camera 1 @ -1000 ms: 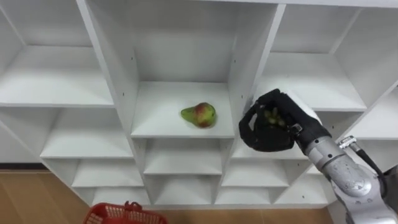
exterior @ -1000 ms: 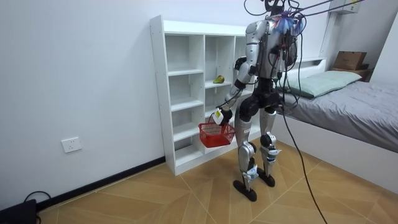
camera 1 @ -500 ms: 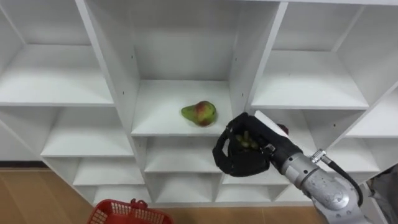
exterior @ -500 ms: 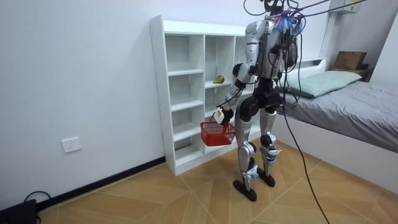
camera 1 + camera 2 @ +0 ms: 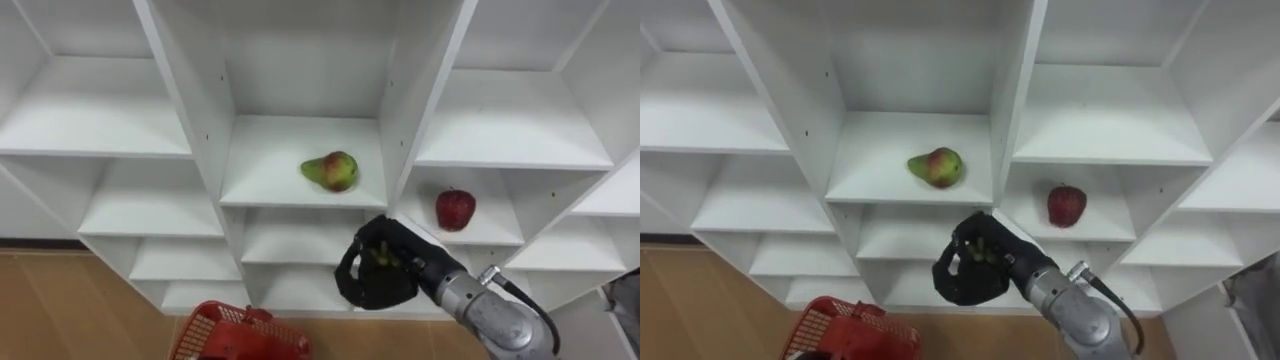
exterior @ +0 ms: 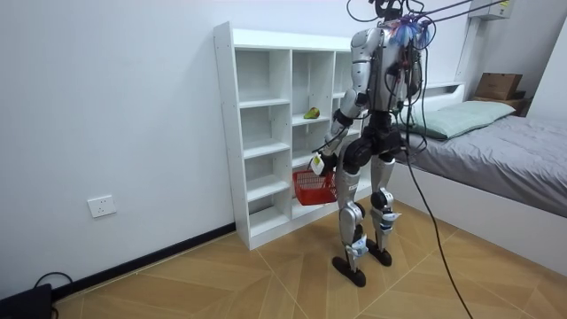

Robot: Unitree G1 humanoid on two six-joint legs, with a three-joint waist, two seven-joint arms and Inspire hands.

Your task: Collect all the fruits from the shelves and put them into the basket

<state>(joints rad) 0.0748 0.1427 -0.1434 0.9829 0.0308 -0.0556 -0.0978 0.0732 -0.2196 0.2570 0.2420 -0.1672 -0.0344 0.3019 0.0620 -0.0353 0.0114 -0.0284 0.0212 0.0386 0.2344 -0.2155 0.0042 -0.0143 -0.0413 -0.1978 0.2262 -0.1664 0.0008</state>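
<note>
The red basket [image 5: 240, 338] hangs low left before the closet [image 5: 100, 110], at the left hand [image 6: 316, 163], grip unreadable. A pear [image 5: 332, 171] lies near the middle shelf's front edge. The right hand [image 5: 372, 285] curls round a small green fruit [image 5: 382, 255]; a red apple [image 5: 455, 209] stands on the shelf further right.

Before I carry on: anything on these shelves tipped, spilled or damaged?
Nothing stands out. The pear lies on its side on the middle shelf, the apple stands upright one compartment right and lower, both whole. The right hand is curled round a green fruit.
</note>
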